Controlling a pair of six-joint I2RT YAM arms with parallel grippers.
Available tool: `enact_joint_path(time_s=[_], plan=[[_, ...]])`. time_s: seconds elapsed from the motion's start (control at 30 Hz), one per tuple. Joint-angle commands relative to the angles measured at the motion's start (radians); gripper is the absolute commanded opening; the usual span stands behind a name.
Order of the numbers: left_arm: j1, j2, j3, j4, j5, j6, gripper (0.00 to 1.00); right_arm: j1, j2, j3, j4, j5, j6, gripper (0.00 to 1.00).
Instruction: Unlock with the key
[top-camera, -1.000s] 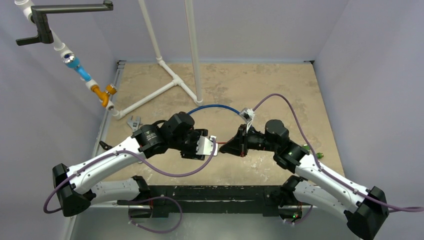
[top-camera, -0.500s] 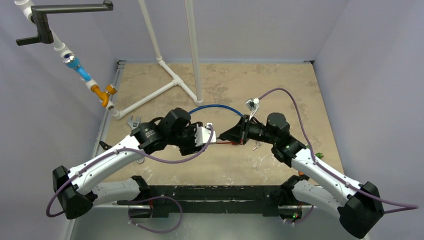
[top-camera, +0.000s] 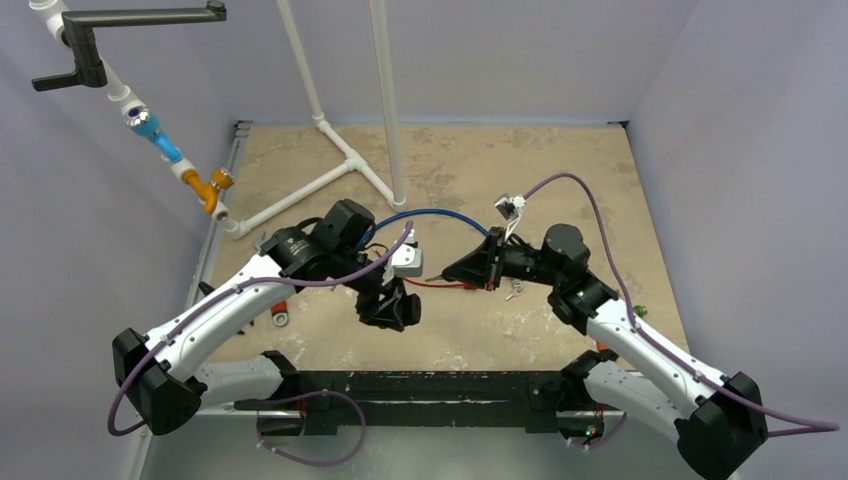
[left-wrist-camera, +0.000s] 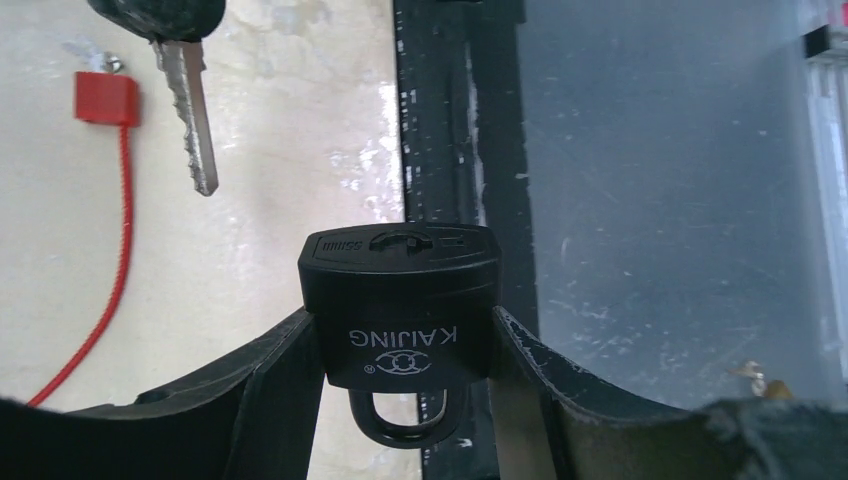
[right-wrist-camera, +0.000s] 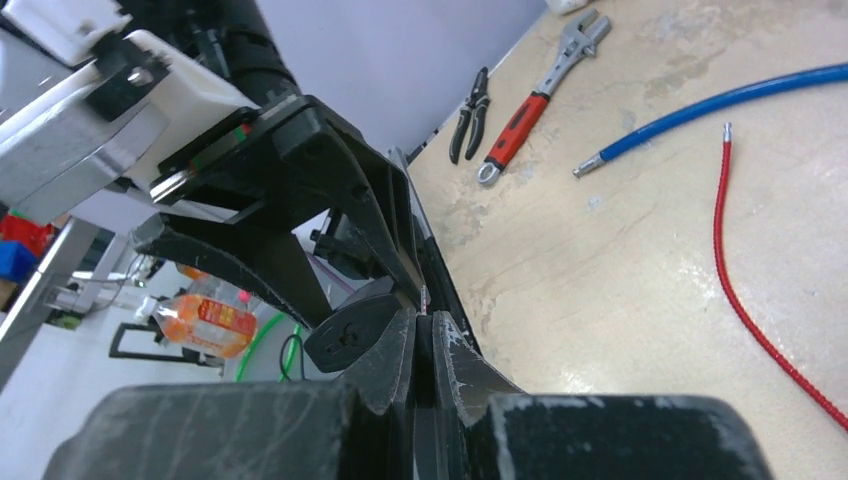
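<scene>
Alignment step. The left end effector (left-wrist-camera: 400, 345) clamps the black rectangular padlock (left-wrist-camera: 400, 300) at lower centre, keyway (left-wrist-camera: 400, 240) uppermost. The right end effector (right-wrist-camera: 422, 325), pinched shut, holds the black-headed silver key (left-wrist-camera: 192, 110) upper left, apart from the lock. Next: the tip must meet the keyway squarely.

Bright even light, soft shadows, mild glare on table (right-wrist-camera: 680, 270), sharp focus
</scene>
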Motion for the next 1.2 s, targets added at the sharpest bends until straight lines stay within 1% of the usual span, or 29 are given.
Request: enact_joint_path(time_s=[0.0,0.33,0.5,0.7,1.17], plan=[[0.007,0.008,0.072,-0.015,0.197,-0.002,0.0,0.012,-0.042,0.038,0.001,-0.051,-0.107,0.0],[0.009,0.022,0.081,-0.035,0.202,0.001,0.0,0.049,-0.091,0.029,0.0,-0.13,-0.153,0.0],[0.016,0.032,0.083,-0.011,0.203,-0.03,0.0,0.071,-0.093,0.039,0.001,-0.165,-0.169,0.0],[0.023,0.045,0.098,0.009,0.203,-0.056,0.0,0.099,-0.074,0.058,-0.039,-0.161,-0.209,0.0],[0.023,0.043,0.097,0.03,0.22,-0.063,0.0,0.106,-0.023,0.074,0.005,-0.159,-0.199,0.0]])
